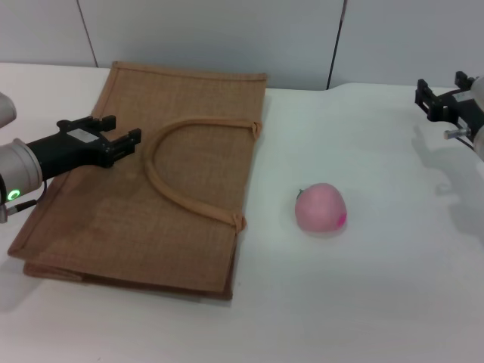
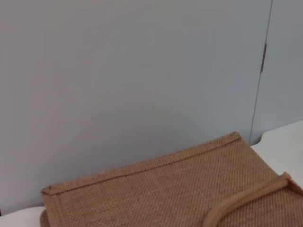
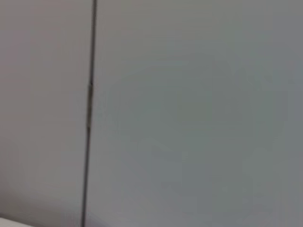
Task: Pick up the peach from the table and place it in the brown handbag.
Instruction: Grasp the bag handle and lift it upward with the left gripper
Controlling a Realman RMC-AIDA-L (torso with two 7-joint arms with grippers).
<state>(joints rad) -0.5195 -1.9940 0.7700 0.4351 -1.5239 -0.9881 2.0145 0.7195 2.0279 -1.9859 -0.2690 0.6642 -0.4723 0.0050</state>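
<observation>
The peach (image 1: 321,207), pale pink with a magenta patch, lies on the white table (image 1: 363,302), to the right of the bag. The brown handbag (image 1: 144,181) lies flat on the left half of the table, with its arched handle (image 1: 189,162) on top. It also shows in the left wrist view (image 2: 161,189). My left gripper (image 1: 121,132) hovers over the bag's left part, open and empty, pointing toward the handle. My right gripper (image 1: 442,92) is at the far right edge, open and empty, well away from the peach. The right wrist view shows only wall.
A grey panelled wall (image 1: 227,38) stands behind the table's back edge. The bag's long side (image 1: 246,174) lies a hand's width left of the peach. Bare tabletop surrounds the peach in front and to the right.
</observation>
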